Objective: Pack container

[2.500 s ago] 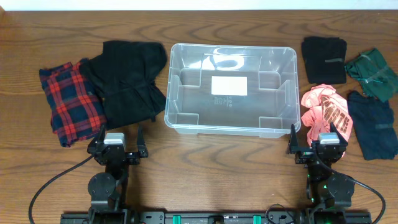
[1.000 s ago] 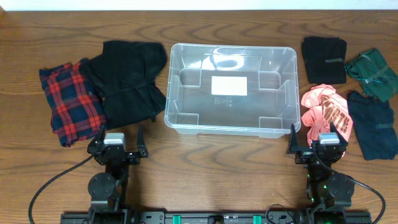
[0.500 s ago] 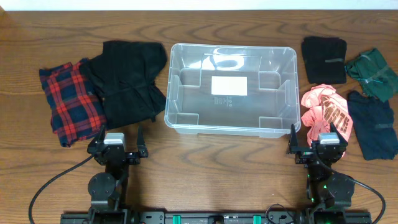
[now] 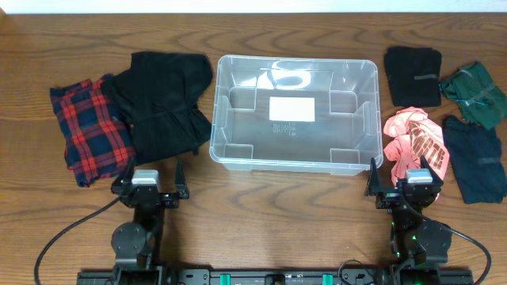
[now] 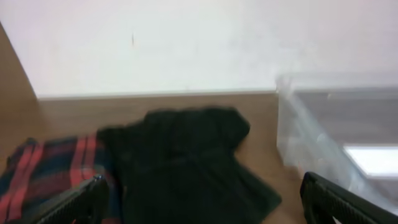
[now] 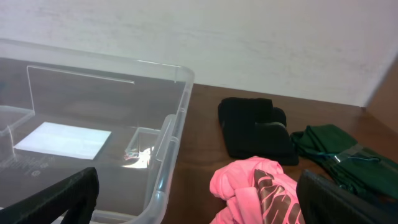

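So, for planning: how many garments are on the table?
6. Left of the clear plastic bin: red plaid garment, large black garment. Right: small black garment, green garment, pink garment, navy garment. None seems hidden.

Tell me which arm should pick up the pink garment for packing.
Right. The pink garment lies just ahead of the open right gripper, beside the container; the left gripper sits at the container's left side.

Your overhead looks down at a slant on the whole table (image 4: pixel 261 198), fairly far off. Left wrist cam sits low at the near edge and faces far, blurry; with overhead it shares the bin (image 5: pixel 323 124) left end and black cloth (image 5: pixel 186 162). Right wrist cam, same height, faces far; it shares the bin's right end and pink cloth (image 6: pixel 255 186).
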You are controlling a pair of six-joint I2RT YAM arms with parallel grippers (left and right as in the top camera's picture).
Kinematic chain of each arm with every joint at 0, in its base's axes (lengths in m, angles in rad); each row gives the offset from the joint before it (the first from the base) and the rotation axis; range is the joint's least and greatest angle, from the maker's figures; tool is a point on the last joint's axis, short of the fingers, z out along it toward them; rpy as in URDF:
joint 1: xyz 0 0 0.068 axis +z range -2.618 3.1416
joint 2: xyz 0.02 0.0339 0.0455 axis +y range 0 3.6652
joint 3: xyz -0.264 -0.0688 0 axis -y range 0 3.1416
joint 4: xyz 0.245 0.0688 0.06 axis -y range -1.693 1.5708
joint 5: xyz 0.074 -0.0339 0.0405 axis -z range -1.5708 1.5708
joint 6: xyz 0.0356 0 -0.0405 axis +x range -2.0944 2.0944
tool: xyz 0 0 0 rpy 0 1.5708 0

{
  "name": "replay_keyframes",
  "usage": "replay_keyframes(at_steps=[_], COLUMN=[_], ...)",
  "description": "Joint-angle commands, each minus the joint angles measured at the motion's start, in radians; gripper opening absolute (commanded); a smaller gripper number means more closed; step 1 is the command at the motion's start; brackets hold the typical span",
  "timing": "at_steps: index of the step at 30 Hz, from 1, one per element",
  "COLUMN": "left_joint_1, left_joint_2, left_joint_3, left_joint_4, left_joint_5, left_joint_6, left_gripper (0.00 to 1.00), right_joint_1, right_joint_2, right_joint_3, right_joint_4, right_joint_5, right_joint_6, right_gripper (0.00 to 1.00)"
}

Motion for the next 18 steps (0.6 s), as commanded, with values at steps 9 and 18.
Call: replay_keyframes(at_steps=[9, 18], left_joint_1=[0.005, 0.005], left_joint_2=[-0.007, -0.007], left_joint_3=[-0.008, -0.008], left_joint_4=[0.288, 0.29], left_joint_5=[0.026, 0.025], left_joint_6=[0.013, 0.013], left_gripper=[0.98, 0.98], right_joint_1=[-0.009, -0.009], right_joint_2=[-0.005, -0.005], right_joint_3=[-0.002, -0.002], right_joint_4=[-0.004, -0.004], right_joint_5=[-0.003, -0.004], right_joint_6=[-0.014, -0.014], right_gripper=[0.99, 0.99])
